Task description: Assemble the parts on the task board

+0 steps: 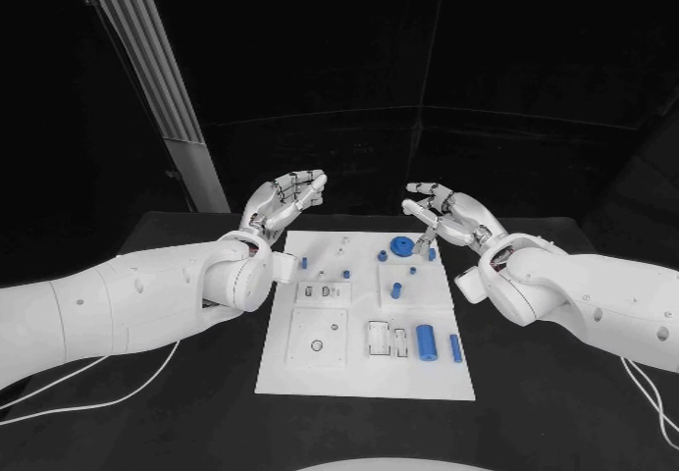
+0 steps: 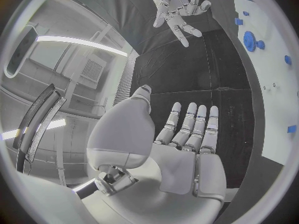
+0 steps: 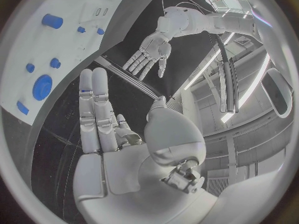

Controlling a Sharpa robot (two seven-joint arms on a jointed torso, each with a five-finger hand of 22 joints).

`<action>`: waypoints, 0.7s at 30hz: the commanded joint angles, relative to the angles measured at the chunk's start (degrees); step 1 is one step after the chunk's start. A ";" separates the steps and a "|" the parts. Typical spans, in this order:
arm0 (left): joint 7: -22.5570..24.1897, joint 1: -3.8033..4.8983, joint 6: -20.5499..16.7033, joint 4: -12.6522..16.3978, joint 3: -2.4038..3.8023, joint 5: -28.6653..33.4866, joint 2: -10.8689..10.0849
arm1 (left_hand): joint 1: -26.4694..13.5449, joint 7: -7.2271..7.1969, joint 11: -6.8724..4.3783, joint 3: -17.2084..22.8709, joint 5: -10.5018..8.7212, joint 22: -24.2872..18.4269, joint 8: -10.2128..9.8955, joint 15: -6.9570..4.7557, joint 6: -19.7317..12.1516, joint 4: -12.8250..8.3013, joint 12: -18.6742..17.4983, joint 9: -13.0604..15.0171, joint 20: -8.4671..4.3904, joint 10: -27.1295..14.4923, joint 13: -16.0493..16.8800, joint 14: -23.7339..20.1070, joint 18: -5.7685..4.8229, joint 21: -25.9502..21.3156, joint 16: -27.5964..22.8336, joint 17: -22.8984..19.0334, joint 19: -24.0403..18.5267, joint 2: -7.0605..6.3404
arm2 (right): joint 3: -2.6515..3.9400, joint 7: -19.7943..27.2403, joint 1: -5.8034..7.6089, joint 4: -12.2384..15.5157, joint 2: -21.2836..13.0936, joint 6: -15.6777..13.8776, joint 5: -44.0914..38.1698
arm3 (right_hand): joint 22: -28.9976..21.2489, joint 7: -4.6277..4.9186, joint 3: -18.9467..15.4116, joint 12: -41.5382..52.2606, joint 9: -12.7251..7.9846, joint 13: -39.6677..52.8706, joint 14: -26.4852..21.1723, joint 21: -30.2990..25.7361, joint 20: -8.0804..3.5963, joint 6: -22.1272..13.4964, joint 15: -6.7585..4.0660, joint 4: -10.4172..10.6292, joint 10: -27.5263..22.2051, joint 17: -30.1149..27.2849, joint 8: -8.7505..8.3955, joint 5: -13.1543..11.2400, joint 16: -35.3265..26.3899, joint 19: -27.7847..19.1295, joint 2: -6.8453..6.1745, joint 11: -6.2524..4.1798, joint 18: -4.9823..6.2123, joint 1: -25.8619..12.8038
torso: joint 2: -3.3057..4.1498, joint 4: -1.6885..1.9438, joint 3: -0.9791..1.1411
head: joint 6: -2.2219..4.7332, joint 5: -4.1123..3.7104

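Note:
The white task board point(image 1: 368, 378) lies in the middle of the black table. Several blue parts sit on it: a round gear point(image 1: 405, 245) near the far edge, a small peg point(image 1: 396, 289) mid-board, and a thick cylinder point(image 1: 426, 340) beside a thinner pin point(image 1: 455, 347) at the near right. My left hand point(image 1: 287, 201) hangs over the board's far left corner, fingers spread, holding nothing. My right hand point(image 1: 445, 216) hovers over the far right corner, also spread and empty. In the left wrist view, the palm point(image 2: 181, 149) is bare, with the gear point(image 2: 251, 40) beyond it. The right wrist view shows that hand point(image 3: 112, 134) empty too.
A ribbed grey column point(image 1: 170, 118) rises behind the table's far left corner. White cables trail off the table at the near left point(image 1: 114, 392) and near right point(image 1: 644, 392). Black tabletop surrounds the board on all sides.

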 commanded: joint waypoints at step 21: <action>20.96 0.72 1.13 1.30 0.05 -0.20 -0.20 | 0.68 8.01 0.17 0.36 0.31 0.27 0.64 0.26 -0.19 0.02 0.14 -0.06 -0.06 0.26 -0.03 0.19 1.23 0.46 0.29 0.05 0.52 0.43 | 0.29 -5.31 2.22 -8.77 4.03 4.86 -25.29 | 67.41 3.80 2.56 -2.12 0.44 -0.41 11.66 59.48 -0.33 34.79 -0.79 -5.57 20.73 64.60 2.82 0.29 45.03 25.31 -1.04 -1.79 -10.27 20.62 | 4.50 1.79 -0.38 | 0.87 -0.93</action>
